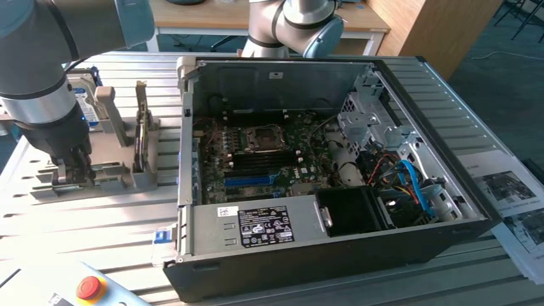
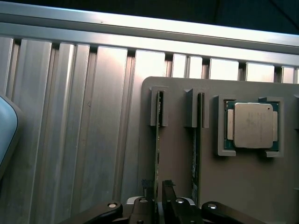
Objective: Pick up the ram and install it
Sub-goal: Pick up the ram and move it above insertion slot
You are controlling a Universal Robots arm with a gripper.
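The ram (image 2: 158,140) stands on edge in the slot nearest the rim of the grey holder block (image 2: 178,140). It is a thin, stiff green board, probably very light, and likely to crack if twisted. The best hold looks to be its bare long top edge, pinched across the thickness and drawn straight out. The gripper (image 2: 158,189) straddles that edge; I cannot tell whether it has closed on the board. A second green stick (image 2: 196,149) fills the holder's next slot, and a CPU (image 2: 252,125) with a dull metal lid lies flat in a square pocket beyond. The holder looks like matte plastic on a ribbed aluminium table (image 2: 70,121), with the open computer case (image 1: 340,255) beside it.
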